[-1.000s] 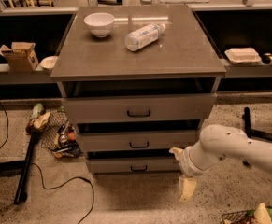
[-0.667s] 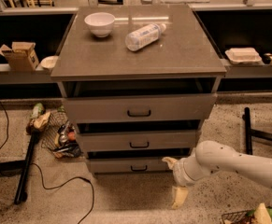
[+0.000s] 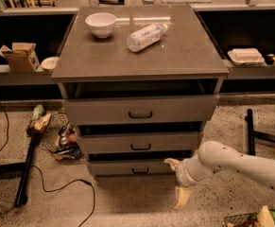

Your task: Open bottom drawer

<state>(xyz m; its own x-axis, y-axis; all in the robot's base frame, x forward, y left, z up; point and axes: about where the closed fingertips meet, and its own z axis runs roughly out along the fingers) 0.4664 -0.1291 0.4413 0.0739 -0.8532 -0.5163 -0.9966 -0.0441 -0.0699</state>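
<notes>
**Gripper low at the right end of the bottom drawer, jaws apart**

Nearest you, the white arm (image 3: pixel 241 163) comes in from the right, low over the floor and below the counter's front-right corner. Your gripper (image 3: pixel 174 183) sits at its end, with one pale finger (image 3: pixel 170 162) pointing up toward the cabinet and the other pointing down to the floor, so the jaws stand apart and hold nothing. The upper finger is just beside the right end of the bottom drawer (image 3: pixel 127 168); you cannot tell whether it touches.

That drawer is the lowest and narrowest grey front, under the counter's front edge. Its small dark handle (image 3: pixel 140 170) is at its centre, left of the gripper and apart from it. A dark gap shows above the front.

Above it comes the middle drawer (image 3: pixel 139 143), then the top drawer (image 3: pixel 141 109), each wider than the one below.

On the counter (image 3: pixel 184 56), a clear bottle (image 3: pixel 145 36) lies on its side near the middle. A white bowl (image 3: pixel 101 23) stands toward the back-left corner.

Beyond the left edge, a cardboard box (image 3: pixel 21 56) sits on a ledge. Beyond the right edge lies a white container (image 3: pixel 244 56).
</notes>
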